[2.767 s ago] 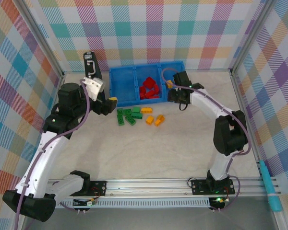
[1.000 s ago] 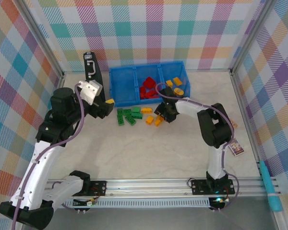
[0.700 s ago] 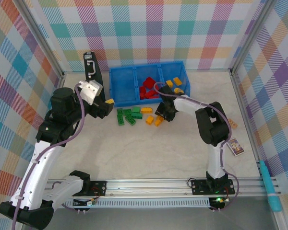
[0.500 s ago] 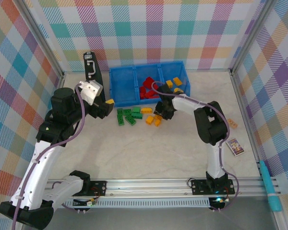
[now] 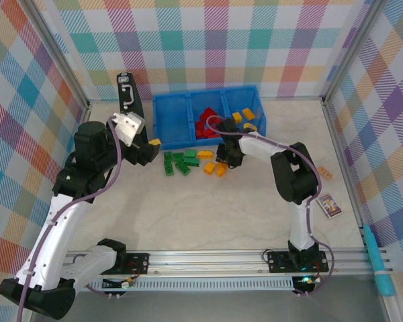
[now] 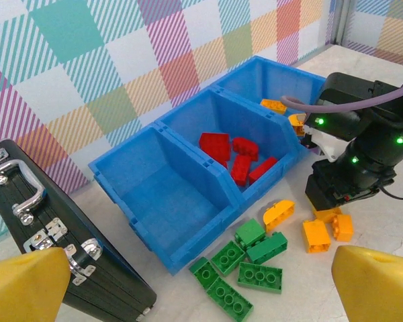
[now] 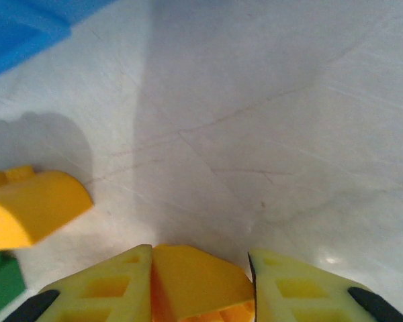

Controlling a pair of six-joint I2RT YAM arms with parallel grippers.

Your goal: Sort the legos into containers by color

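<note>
The blue tray [image 5: 176, 137] holds red legos [image 5: 207, 127] in its middle compartment and yellow-orange legos [image 5: 245, 119] in its right one; the left compartment [image 6: 166, 196] is bare. On the table in front lie several green legos [image 5: 178, 162] and loose yellow-orange legos [image 5: 206, 154]. My right gripper [image 5: 223, 159] is down among these, shut on a yellow-orange lego [image 7: 198, 276] that sits between both fingers [image 7: 102, 290]. From the left wrist, that gripper [image 6: 326, 213] stands by two loose orange bricks [image 6: 316, 235]. My left gripper [image 5: 152, 143] hovers open left of the green legos [image 6: 247, 266].
A black case with silver latches [image 5: 129, 94] stands left of the tray, close to my left arm. A small tan block [image 5: 324, 172] and a card [image 5: 329, 204] lie at the right. A light-blue tube [image 5: 378, 265] rests outside the frame rail.
My right gripper came down from the tray's right compartment to the loose yellow-orange bricks and closed on one. The left arm has hardly moved.
</note>
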